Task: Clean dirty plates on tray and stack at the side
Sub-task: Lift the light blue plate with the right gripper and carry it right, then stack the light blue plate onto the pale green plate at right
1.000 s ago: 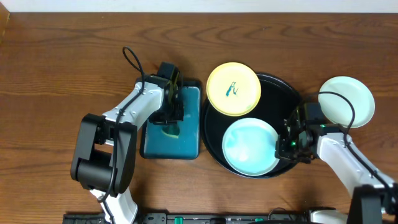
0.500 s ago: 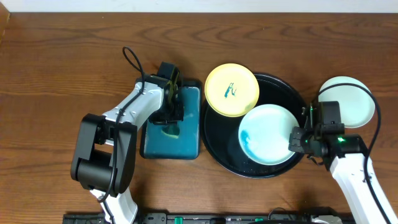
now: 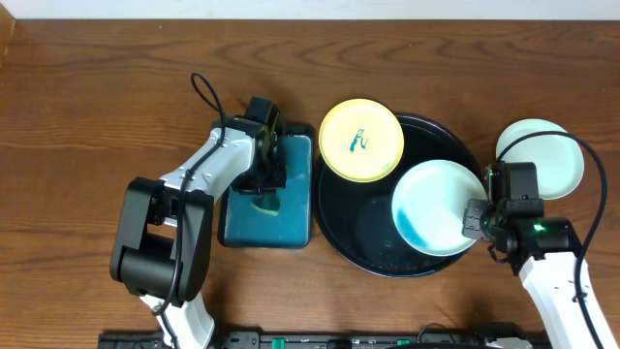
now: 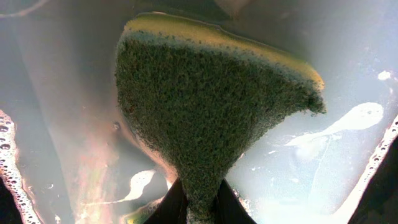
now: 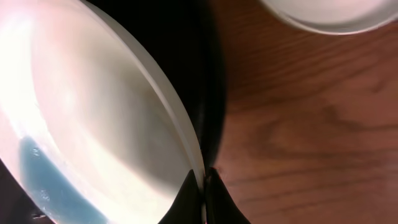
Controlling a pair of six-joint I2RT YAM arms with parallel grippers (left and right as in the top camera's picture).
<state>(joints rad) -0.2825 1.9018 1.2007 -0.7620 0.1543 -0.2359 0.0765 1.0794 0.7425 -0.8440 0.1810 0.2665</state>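
Note:
My right gripper point(image 3: 475, 219) point(image 5: 201, 186) is shut on the rim of a white plate point(image 3: 431, 206) point(image 5: 93, 124) that holds a little blue liquid. The plate is tilted over the right side of the black tray point(image 3: 363, 228). A yellow plate point(image 3: 361, 139) with a blue-green mark rests on the tray's far left rim. A clean white plate point(image 3: 542, 155) point(image 5: 323, 12) sits on the table to the right. My left gripper point(image 3: 263, 174) point(image 4: 198, 205) is shut on a yellow-green sponge point(image 4: 205, 106) inside the teal water basin point(image 3: 266, 218).
The basin holds soapy water with foam at its edges point(image 4: 12, 174). Brown wood table point(image 3: 97, 97) lies all around. My left arm point(image 3: 184, 194) runs along the basin's left side.
My right gripper has pulled the white plate to the right across the tray and tipped it up, toward the clean plate. The left arm has not moved.

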